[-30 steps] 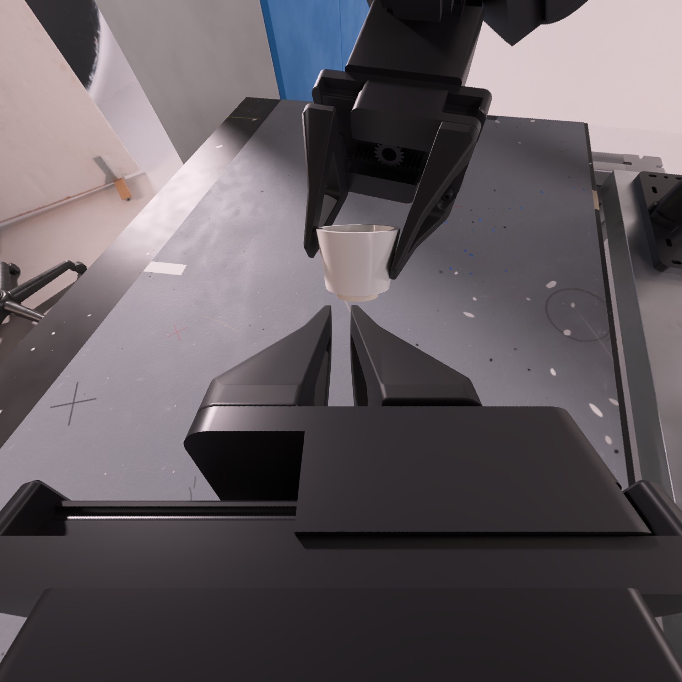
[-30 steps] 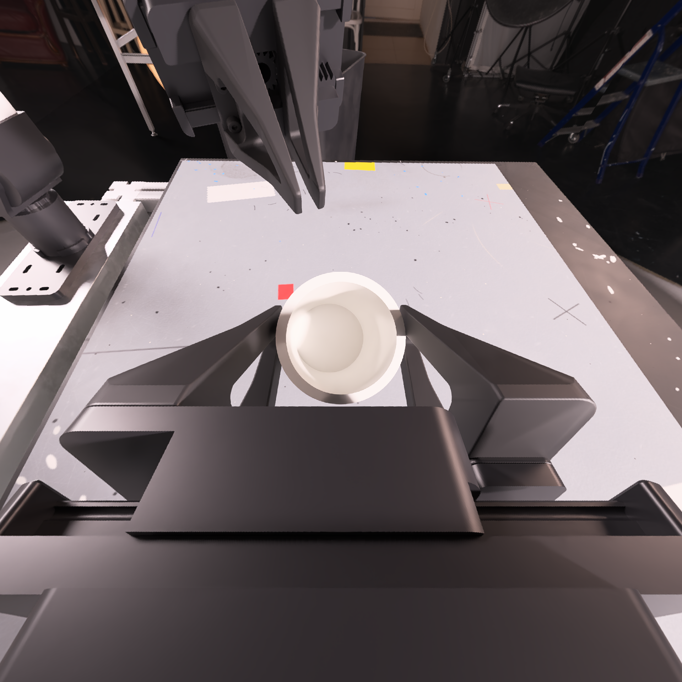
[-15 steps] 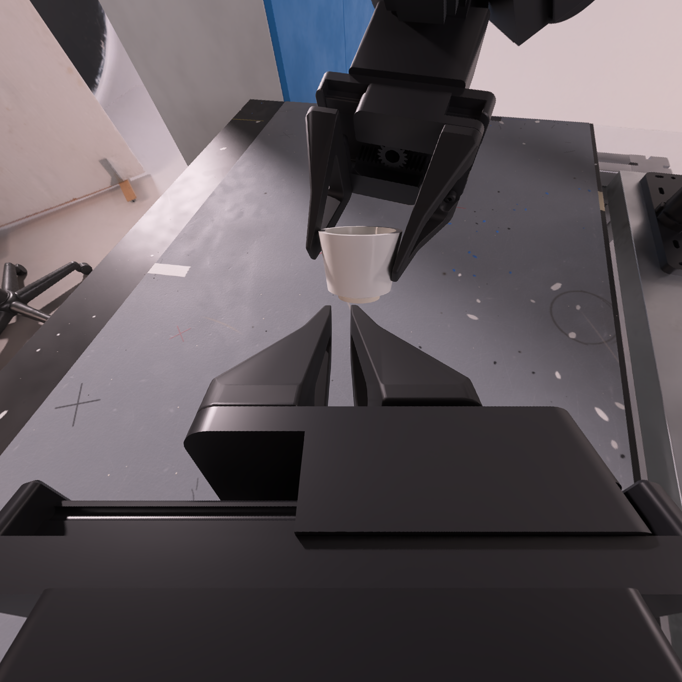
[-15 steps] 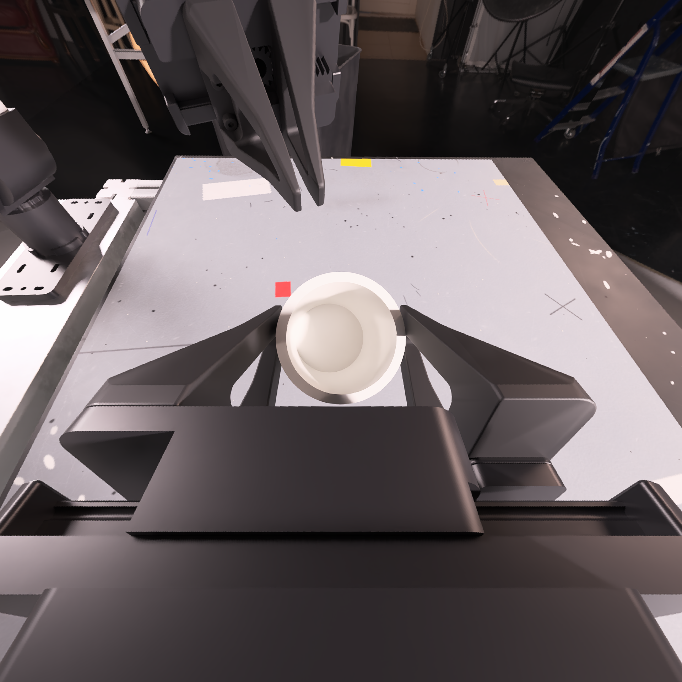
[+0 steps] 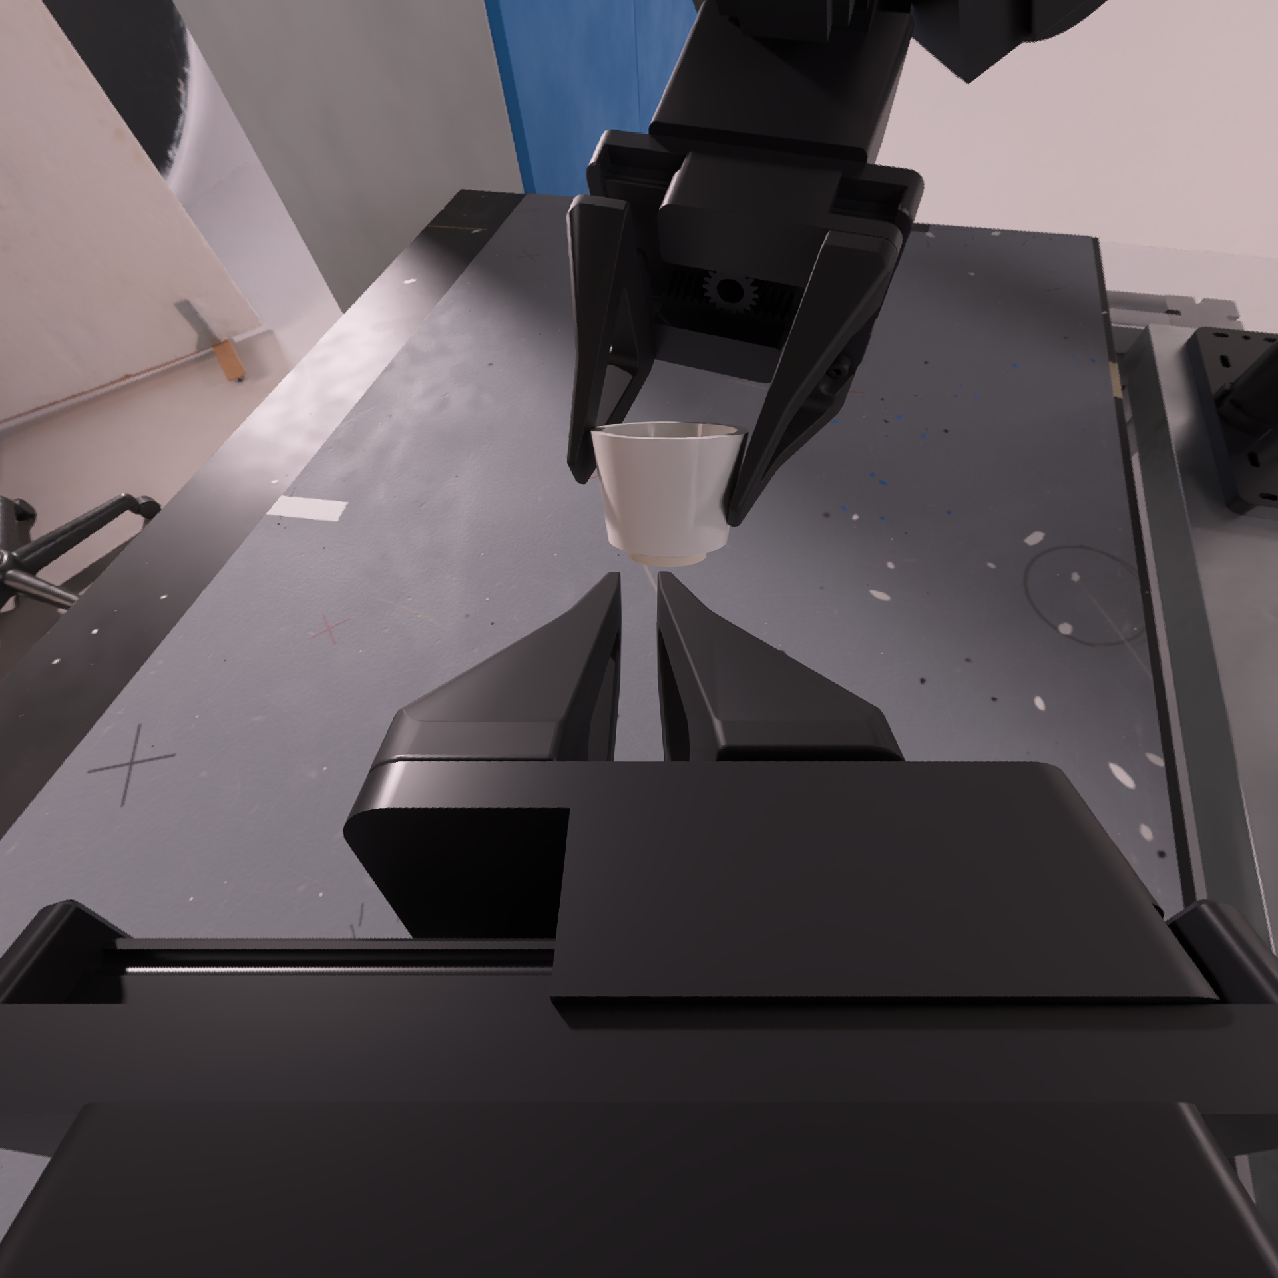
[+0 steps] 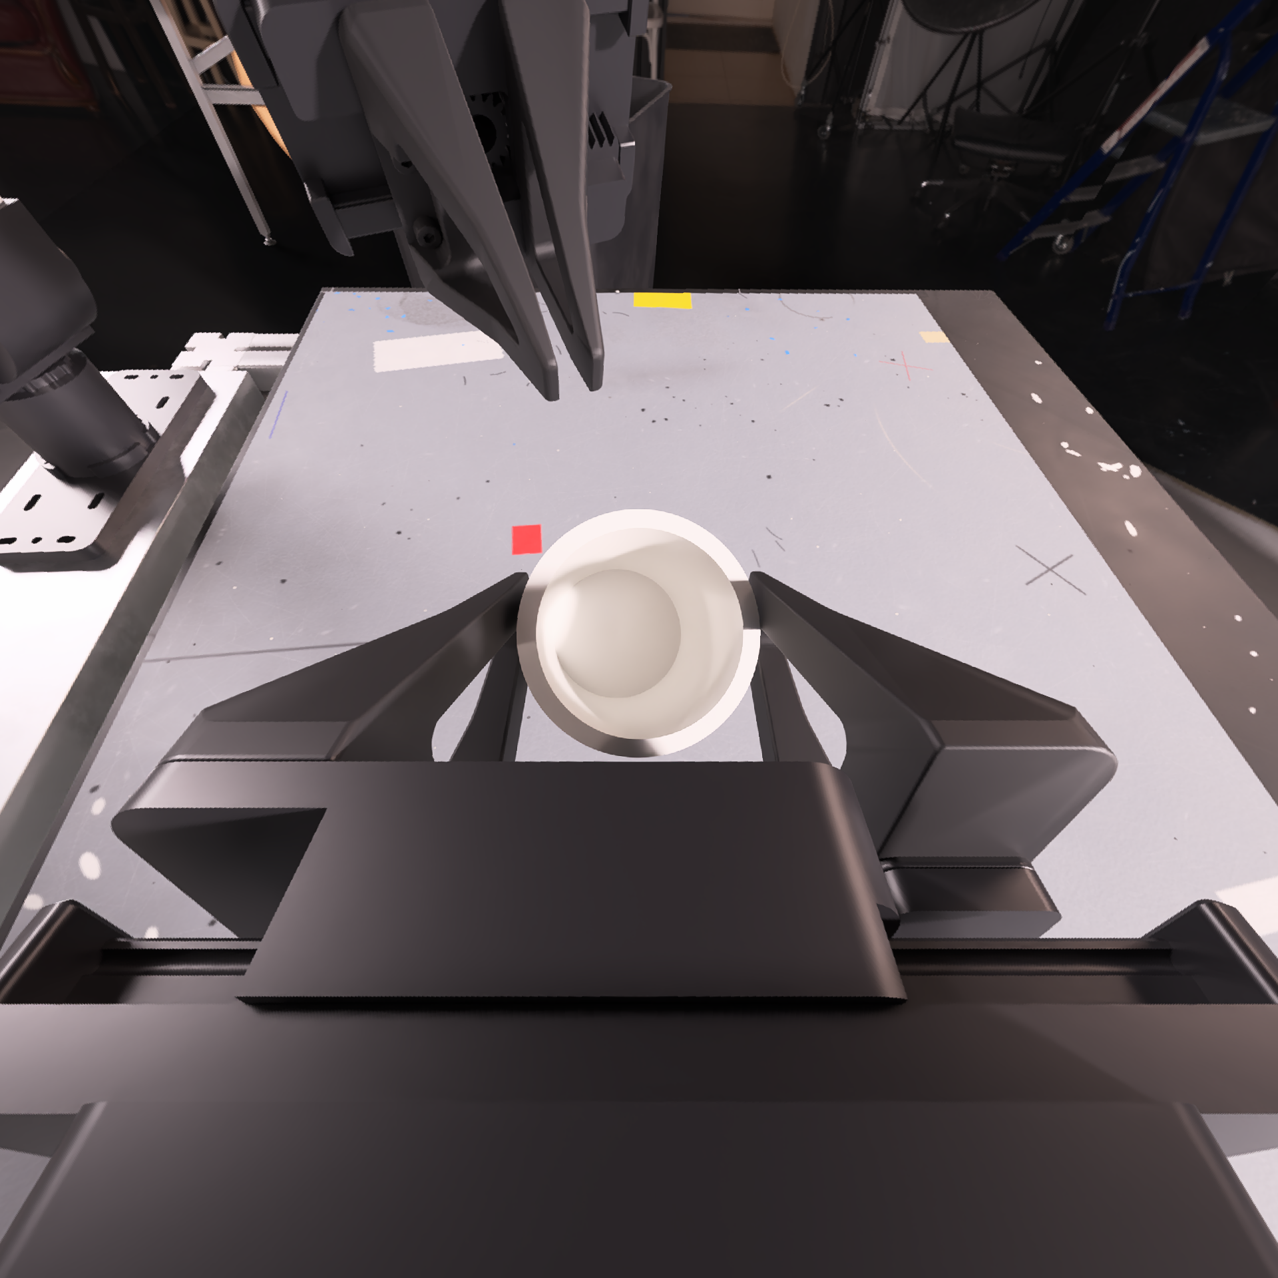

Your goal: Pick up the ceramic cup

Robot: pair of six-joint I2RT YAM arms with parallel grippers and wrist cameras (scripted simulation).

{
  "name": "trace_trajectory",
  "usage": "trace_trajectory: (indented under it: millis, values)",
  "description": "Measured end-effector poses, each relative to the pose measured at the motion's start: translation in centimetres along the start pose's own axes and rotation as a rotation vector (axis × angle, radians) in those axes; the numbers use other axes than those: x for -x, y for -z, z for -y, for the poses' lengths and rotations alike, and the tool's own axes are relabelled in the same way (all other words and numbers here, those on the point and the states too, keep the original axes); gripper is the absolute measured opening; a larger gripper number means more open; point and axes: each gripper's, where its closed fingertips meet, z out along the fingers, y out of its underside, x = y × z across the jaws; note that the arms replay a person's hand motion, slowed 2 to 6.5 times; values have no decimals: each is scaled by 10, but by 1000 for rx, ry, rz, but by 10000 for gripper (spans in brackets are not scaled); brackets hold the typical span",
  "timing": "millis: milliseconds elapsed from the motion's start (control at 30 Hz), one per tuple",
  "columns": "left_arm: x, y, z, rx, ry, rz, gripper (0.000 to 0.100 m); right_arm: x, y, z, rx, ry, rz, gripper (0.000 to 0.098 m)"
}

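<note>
Above the middle of the table [image 6: 864,484], the right gripper [image 6: 637,602] holds the cup [image 6: 637,633] by its rim, one finger pressed to each side, with the cup upright. In the left wrist view the cup [image 5: 665,494] hangs clear of the grey top, its foot showing with tabletop visible below it. The left gripper [image 5: 638,584] hovers just beside and below it, jaws drawn almost together with a thin slit between and nothing in them; from the right wrist view it [image 6: 574,387] points down toward the far half of the table.

Bare tabletop lies on all sides of the cup. A dark band runs along one long edge [image 6: 1134,525], flecked with white, and a metal rail [image 5: 1169,622] borders the other.

The table [image 5: 346,622] is grey, speckled with paint dots, pencilled crosses and a drawn circle [image 5: 1082,595]. A red square [image 6: 526,539] sits near the cup, a yellow patch [image 6: 662,299] at the far edge, a white strip [image 6: 432,351] beside it. Beyond are a blue panel [image 5: 574,90], pale walls, and dark stands.

The cup is plain off-white, handleless, tapering to a small foot, empty inside.
</note>
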Motion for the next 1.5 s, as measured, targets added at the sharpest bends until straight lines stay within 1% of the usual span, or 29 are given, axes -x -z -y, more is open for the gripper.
trace_trajectory:
  millis: [200, 400, 533, 733, 1167, 1300, 1500]
  values:
    - [0, 1, 1, -20, 27, -19, 87, 0, 1, 0, -2, 1, 2, 519]
    - [4, -2, 0, 9, 41, 25, 88, -4, 2, 1, 1, 4, 2, 519]
    - [5, -3, 3, 14, 30, 53, 88, -7, 4, 3, -9, 6, 5, 519]
    - [9, -4, 6, 9, 27, 75, 89, -12, 4, 3, -7, 2, 13, 519]
    - [12, -8, 6, -1, 25, 100, 90, -17, 8, 6, 40, 25, 39, 519]
    - [12, -11, 8, -8, 32, 115, 90, -20, 12, 10, 60, 39, 53, 519]
    - [16, -14, 14, -33, 50, 150, 91, -28, 18, 18, 59, 50, 71, 519]
